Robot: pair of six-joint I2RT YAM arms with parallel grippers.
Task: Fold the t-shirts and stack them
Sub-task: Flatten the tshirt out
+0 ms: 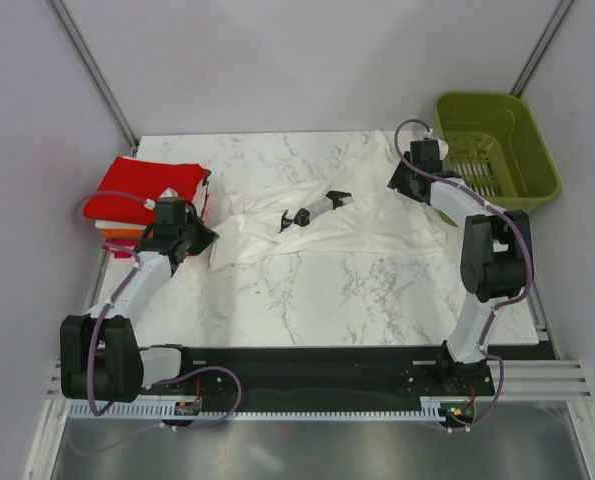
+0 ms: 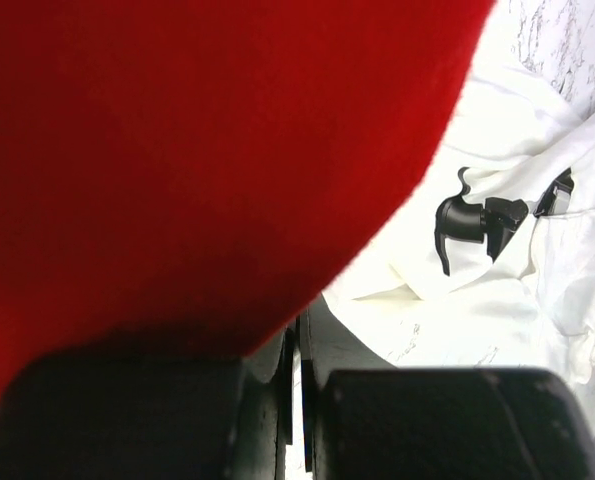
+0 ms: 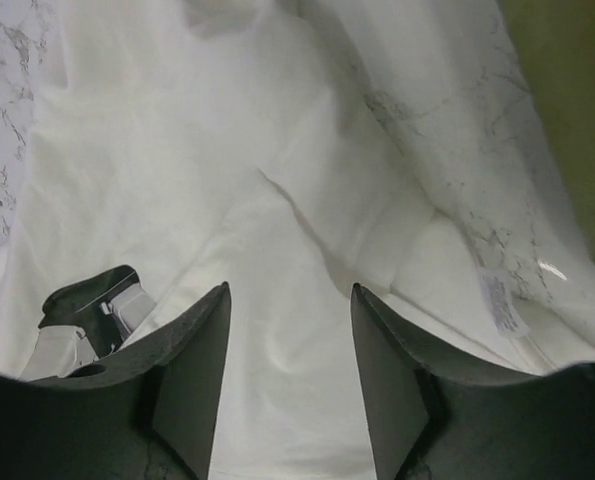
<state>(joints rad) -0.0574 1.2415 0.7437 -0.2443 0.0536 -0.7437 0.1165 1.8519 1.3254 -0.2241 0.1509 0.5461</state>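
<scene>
The white t-shirt (image 1: 347,225) lies crumpled and unfolded across the middle of the surface (image 1: 327,300), reaching toward 1 o'clock, with its black print (image 1: 307,213) facing up. The stack of folded t-shirts (image 1: 127,215), with a red t-shirt (image 1: 152,180) on top, sits at 9 o'clock. The basket (image 1: 497,145) stands on the surface at 2 o'clock.

The step in hand looks like flattening the white t-shirt before any fold. The right jaws stand open over its 1 o'clock corner, with only cloth below and nothing between them. To do this well, lower them onto a clean edge or hem rather than a bunched ridge and close on 1 layer. Then draw it toward 3 o'clock until the wrinkles go. The 9 o'clock edge probably needs an anchor, or the whole shirt may slide along.

The right arm (image 1: 492,250) reaches far forward, its elbow raised at 4 o'clock and its wrist tipped down at the cloth. The left arm (image 1: 127,290) stretches low toward 10 o'clock. The left jaws are closed, just beside the stack and the shirt's left edge, and red cloth fills their camera. Whether they pinch any cloth I cannot tell.
</scene>
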